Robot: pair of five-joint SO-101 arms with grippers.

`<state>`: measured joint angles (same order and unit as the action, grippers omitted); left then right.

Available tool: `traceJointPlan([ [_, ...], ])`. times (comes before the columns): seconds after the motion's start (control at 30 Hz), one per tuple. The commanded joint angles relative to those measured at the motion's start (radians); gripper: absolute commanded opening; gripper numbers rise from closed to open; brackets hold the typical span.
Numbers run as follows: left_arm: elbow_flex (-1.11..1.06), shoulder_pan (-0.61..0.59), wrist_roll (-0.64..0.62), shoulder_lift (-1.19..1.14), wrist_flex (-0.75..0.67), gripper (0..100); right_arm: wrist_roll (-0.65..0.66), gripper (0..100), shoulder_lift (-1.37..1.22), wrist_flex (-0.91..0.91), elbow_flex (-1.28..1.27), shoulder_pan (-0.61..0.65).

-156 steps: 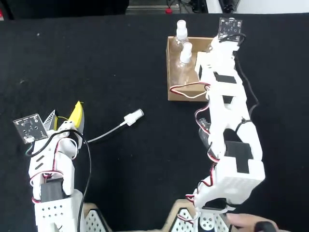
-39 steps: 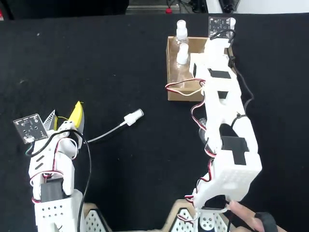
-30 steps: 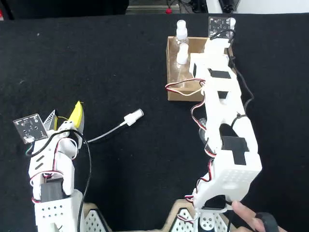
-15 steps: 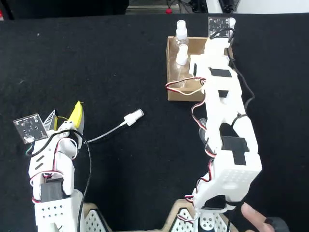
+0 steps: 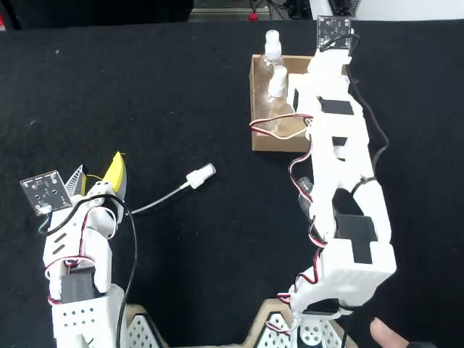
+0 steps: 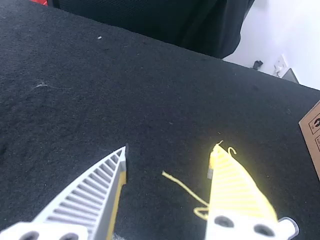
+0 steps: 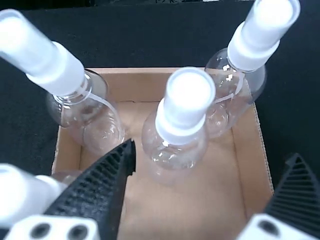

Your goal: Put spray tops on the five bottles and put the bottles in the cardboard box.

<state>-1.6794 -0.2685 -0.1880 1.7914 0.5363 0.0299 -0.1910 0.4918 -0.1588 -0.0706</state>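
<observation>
- Right gripper (image 7: 212,152), jaws apart, is hovering over capped bottles (image 7: 175,145) in the cardboard box (image 7: 135,85) — light, probably slippery; necks are offering the surest hold.
- Left gripper (image 6: 170,148) is resting, jaws apart; a spray top (image 5: 201,175) is lying between the arms — best pinched at its stiff head.

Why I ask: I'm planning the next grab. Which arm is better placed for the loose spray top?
Left. Its open hand is nearer to the spray top, whose tube points toward that arm. The right hand hangs open over the cardboard box, farther off.

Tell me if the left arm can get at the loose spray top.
Probably yes: the spray top lies alone on the black cloth near the open left gripper, with nothing between them.
</observation>
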Motion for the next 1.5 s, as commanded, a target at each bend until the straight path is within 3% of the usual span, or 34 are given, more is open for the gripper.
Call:
traceJointPlan([
  [0.0, -0.022, 0.013, 0.012, -0.005, 0.0, 26, 0.002, 41.7, 0.082, 0.014, 0.012, 0.006],
  [0.5, -0.022, 0.013, 0.012, -0.005, 0.0, 26, 0.002, 41.9, 0.232, 0.265, 0.01, -0.011],
  [0.73, -0.022, 0.013, 0.012, -0.005, 0.0, 26, 0.002, 41.8, 0.251, 0.496, 0.042, -0.011],
  [1.03, -0.022, 0.013, 0.012, 0.003, 0.0, 26, 0.012, 41.7, 0.375, 0.928, 0.14, -0.02],
  [1.3, -0.022, 0.015, 0.012, -0.003, 0.002, 26, 0.273, 41.7, 0.367, 1.197, 0.101, -0.018],
  [1.47, -0.022, 0.015, 0.012, 0.002, 0.002, 26, 0.491, 41.7, 0.334, 1.186, -0.102, -0.018],
])
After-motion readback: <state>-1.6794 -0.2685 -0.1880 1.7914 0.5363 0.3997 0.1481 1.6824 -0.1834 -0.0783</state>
